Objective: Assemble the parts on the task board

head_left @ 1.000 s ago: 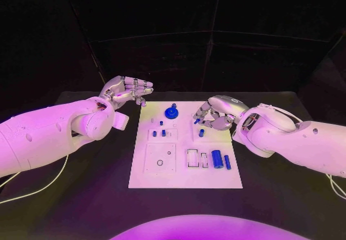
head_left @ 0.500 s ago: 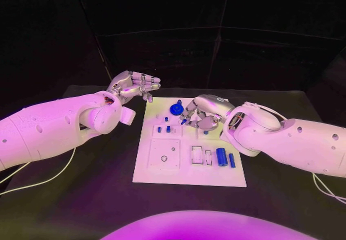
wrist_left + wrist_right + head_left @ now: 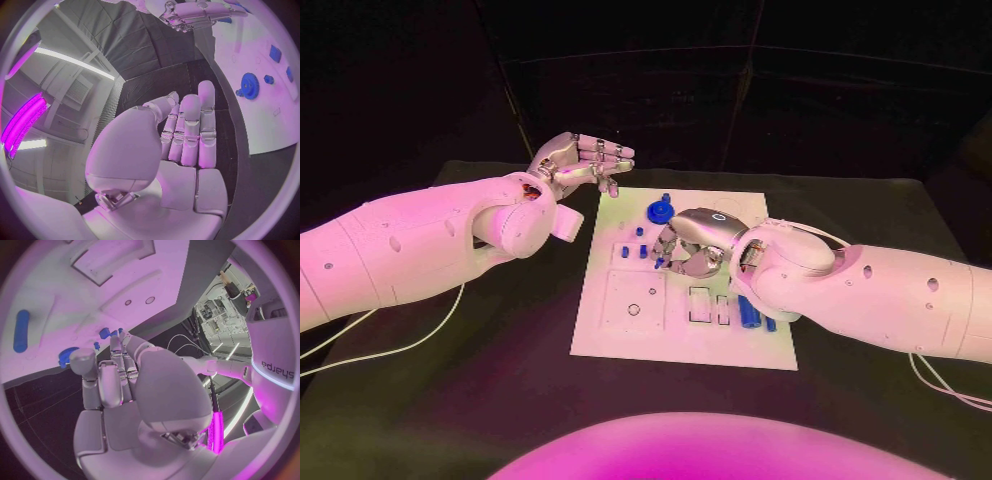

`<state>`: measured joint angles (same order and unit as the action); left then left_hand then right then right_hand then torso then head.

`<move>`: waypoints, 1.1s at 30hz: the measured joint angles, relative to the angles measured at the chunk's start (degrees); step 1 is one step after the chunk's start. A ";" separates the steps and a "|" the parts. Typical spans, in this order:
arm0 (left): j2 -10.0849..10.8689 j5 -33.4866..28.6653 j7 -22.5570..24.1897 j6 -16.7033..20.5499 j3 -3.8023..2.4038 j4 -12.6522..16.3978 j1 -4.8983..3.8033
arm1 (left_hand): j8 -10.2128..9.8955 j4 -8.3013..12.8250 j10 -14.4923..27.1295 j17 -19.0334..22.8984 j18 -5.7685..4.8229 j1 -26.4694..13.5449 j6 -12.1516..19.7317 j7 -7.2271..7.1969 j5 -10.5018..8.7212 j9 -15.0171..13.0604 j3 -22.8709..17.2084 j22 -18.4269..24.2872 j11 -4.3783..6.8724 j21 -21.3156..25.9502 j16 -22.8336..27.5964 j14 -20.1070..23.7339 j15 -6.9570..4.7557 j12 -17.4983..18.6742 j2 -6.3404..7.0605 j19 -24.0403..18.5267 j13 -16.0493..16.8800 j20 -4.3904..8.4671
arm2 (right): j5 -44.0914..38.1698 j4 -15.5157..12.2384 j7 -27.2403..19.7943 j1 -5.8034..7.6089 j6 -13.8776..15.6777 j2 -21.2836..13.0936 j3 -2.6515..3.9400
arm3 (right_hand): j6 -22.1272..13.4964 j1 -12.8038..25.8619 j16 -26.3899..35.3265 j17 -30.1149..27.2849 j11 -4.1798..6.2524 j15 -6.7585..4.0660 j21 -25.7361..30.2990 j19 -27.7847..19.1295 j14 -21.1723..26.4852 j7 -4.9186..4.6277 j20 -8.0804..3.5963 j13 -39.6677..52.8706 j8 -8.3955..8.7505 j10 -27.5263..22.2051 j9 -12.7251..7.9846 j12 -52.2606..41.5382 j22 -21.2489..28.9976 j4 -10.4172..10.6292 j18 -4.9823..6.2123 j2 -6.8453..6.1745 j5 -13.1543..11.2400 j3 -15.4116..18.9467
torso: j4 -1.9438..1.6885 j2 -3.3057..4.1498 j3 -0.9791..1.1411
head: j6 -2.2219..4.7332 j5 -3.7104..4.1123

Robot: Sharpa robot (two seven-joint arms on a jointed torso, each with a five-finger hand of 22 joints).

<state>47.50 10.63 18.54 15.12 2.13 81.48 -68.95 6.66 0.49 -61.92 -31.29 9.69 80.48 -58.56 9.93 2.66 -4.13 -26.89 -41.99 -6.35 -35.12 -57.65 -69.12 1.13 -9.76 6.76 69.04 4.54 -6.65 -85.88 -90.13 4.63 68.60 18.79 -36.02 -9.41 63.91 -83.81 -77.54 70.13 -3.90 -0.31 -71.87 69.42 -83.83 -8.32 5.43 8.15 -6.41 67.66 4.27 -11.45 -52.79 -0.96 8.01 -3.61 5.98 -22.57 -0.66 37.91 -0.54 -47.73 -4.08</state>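
Now right robot hand (image 3: 689,243) curled over task board (image 3: 625,335); grasp unclear.

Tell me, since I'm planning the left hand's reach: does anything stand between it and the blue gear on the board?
Nothing visible does. The left hand hovers beyond the task board's far left corner, fingers curled, holding nothing. The blue gear lies uncovered near the far edge. The right hand hangs nearer the middle, off that path.

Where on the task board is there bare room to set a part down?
The near strip of the task board, below the square recess, is bare. The far half is crowded: the blue gear, small blue parts and the right hand over them.
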 measured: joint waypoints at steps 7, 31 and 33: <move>-0.16 -0.01 -0.01 0.00 0.00 0.00 -0.02 | 0.00 0.00 0.00 0.03 0.00 0.00 0.00 0.00 0.00 0.00 0.00 0.00 0.00 0.00 0.00 0.00 0.00 0.00 0.00 0.00 0.00 0.00 | -1.61 0.36 0.75 -0.85 -1.57 0.65 -0.55 | -0.06 0.23 0.00 -0.01 0.00 0.00 0.00 0.00 0.00 0.05 0.00 -0.08 0.21 0.00 -0.05 0.00 0.00 0.00 0.00 0.23 0.00 0.00 | 0.05 0.00 0.04 | -0.43 -0.29; -0.40 -0.01 -0.11 -0.15 0.00 -0.14 -0.02 | 0.00 0.00 -0.01 0.06 0.00 0.00 0.00 0.00 0.00 0.03 0.00 0.00 0.00 0.00 0.00 0.00 0.00 0.00 0.00 0.00 0.00 0.00 | -4.23 0.86 1.37 -2.67 -2.99 2.00 -0.62 | 0.03 0.23 0.00 -0.02 0.00 0.00 0.00 0.00 0.00 -0.05 0.00 -0.06 0.26 0.00 -0.03 -0.01 0.01 0.18 0.00 0.23 0.00 -0.18 | 0.05 -0.03 0.02 | -0.98 -0.78; -0.41 -0.02 -0.14 -0.18 0.00 -0.14 -0.02 | 0.00 0.00 -0.01 0.09 0.00 0.00 0.00 0.00 0.00 0.05 0.00 0.00 0.00 0.00 0.00 0.00 0.00 0.00 0.00 0.00 0.00 0.00 | -4.30 0.86 1.33 -2.71 -2.98 2.03 -0.61 | 0.03 0.23 0.00 -0.03 0.00 0.00 0.00 0.00 0.00 -0.05 0.00 -0.06 0.26 0.00 -0.04 -0.01 0.02 0.17 0.00 0.23 0.00 -0.17 | 0.05 -0.04 0.02 | -0.99 -0.81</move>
<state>47.09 10.61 18.41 14.94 2.12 81.34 -68.97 6.66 0.49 -61.93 -31.20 9.69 80.49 -58.56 9.93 2.66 -4.08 -26.89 -41.99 -6.35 -35.13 -57.65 -69.12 1.13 -9.76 6.76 69.04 4.54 -6.65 -90.18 -89.27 5.96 65.88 15.81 -33.99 -10.02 63.94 -83.58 -77.54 70.11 -3.90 -0.31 -71.87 69.42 -83.83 -8.37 5.43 8.09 -6.15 67.66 4.22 -11.46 -52.77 -0.79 8.01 -3.39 5.98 -22.75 -0.62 37.88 -0.52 -48.72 -4.88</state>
